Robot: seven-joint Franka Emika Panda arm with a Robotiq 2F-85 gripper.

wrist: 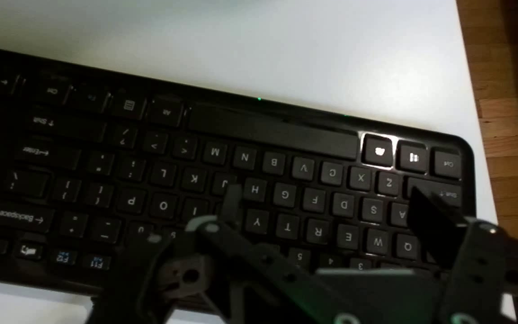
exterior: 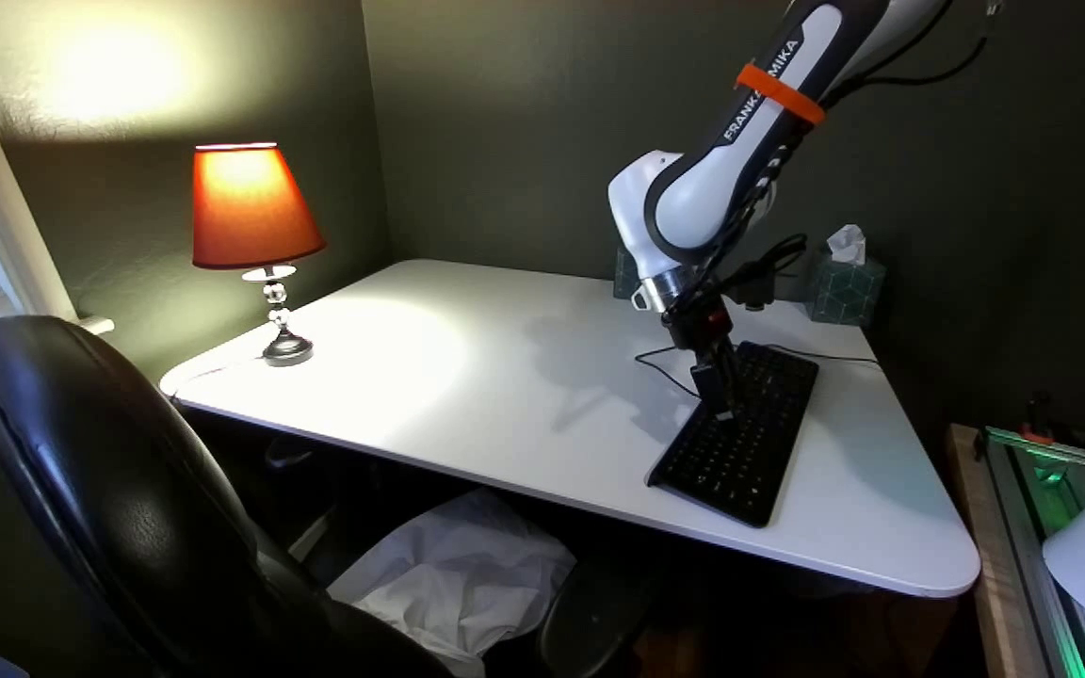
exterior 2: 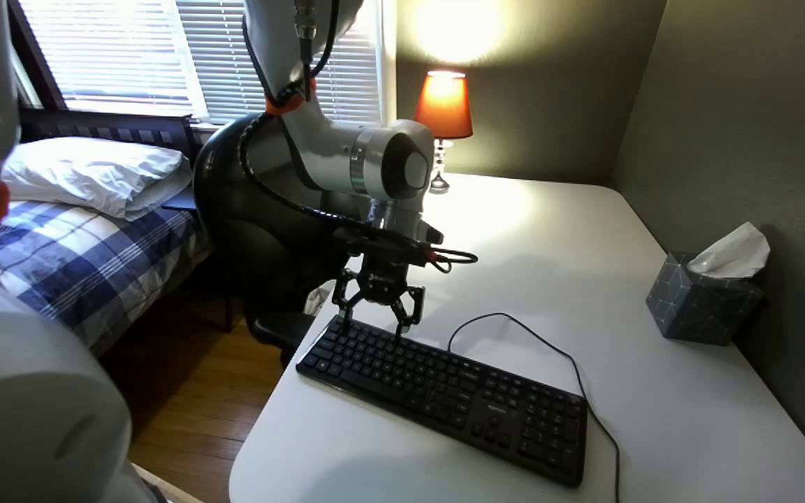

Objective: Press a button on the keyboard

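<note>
The flat black keyboard (exterior: 726,476) lies on the white table, and it also shows in an exterior view (exterior 2: 476,402) with its thin black cable (exterior 2: 562,351) behind it. In the wrist view the keyboard (wrist: 274,163) appears upside down, its letters readable. My gripper (wrist: 326,198) is open and empty, pointing down over the letter keys. One fingertip is over the J and H keys, the other near A and the left Shift. In both exterior views the gripper (exterior: 723,412) (exterior 2: 373,330) is low over the keyboard's far-left part. I cannot tell whether the fingertips touch the keys.
A tissue box (exterior: 846,287) stands at the table's back, also seen in an exterior view (exterior 2: 703,300). A lit lamp (exterior: 255,207) stands at the far end. A black chair (exterior: 128,508) is by the table's edge (exterior: 542,504). A bed (exterior 2: 102,237) is beyond.
</note>
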